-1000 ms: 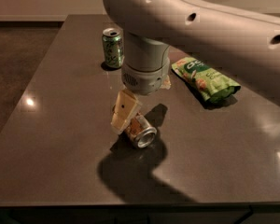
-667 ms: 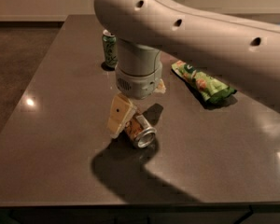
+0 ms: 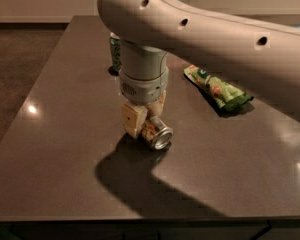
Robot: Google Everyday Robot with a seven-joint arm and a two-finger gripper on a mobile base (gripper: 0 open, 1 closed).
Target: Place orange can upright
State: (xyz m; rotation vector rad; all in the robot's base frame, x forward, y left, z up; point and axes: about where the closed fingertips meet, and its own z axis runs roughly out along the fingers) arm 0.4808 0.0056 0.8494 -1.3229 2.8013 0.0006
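Closing around one sideways orange can (image 3: 157, 134) on the table (image 3: 65, 159), gripper (image 3: 146, 121) fingers (image 3: 131, 119); beyond, one green can (image 3: 115, 54), one bag (image 3: 217, 88).

Single camera, raised above near edge of dark brown polished tabletop (image 3: 50, 149). Looks down obliquely toward 12 o'clock; far table edge and floor (image 3: 20, 49) in view. Close range: bulky pale grey robot arm (image 3: 215, 34) enters from 3 o'clock, fills upper frame. Cream two-finger gripper (image 3: 144, 125) just left of centre, low over tabletop, at lying orange aluminium can (image 3: 159, 135).
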